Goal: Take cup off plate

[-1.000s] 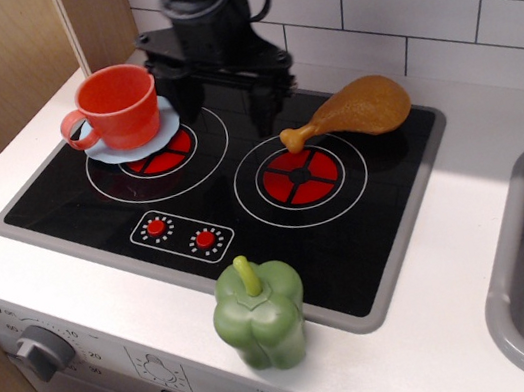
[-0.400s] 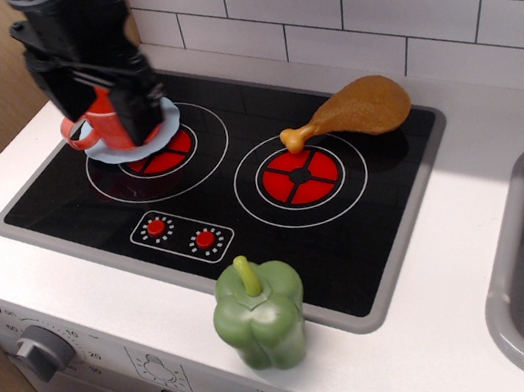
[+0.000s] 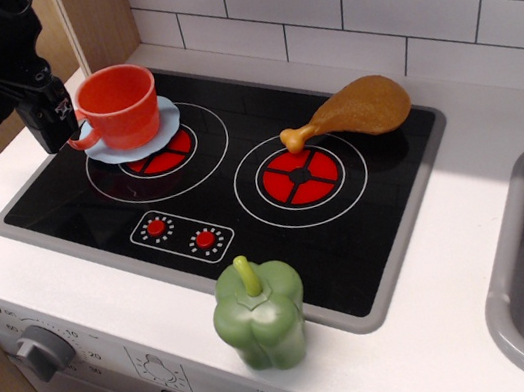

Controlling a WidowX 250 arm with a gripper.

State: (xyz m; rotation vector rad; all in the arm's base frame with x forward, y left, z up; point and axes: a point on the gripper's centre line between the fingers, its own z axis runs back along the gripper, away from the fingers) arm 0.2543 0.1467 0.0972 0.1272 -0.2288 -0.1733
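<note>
The orange-red cup (image 3: 119, 105) sits upright on the light blue plate (image 3: 166, 123) over the left burner (image 3: 159, 155), handle toward the black tool (image 3: 48, 122) just beside it. The tool holds nothing; how wide it stands cannot be told. The approach looks unfinished: next, it must close on the handle or rim, then lift.

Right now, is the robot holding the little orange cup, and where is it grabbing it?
Nothing is held. The gripper sits left of the cup, near its handle; the cup rests on the plate.
</note>
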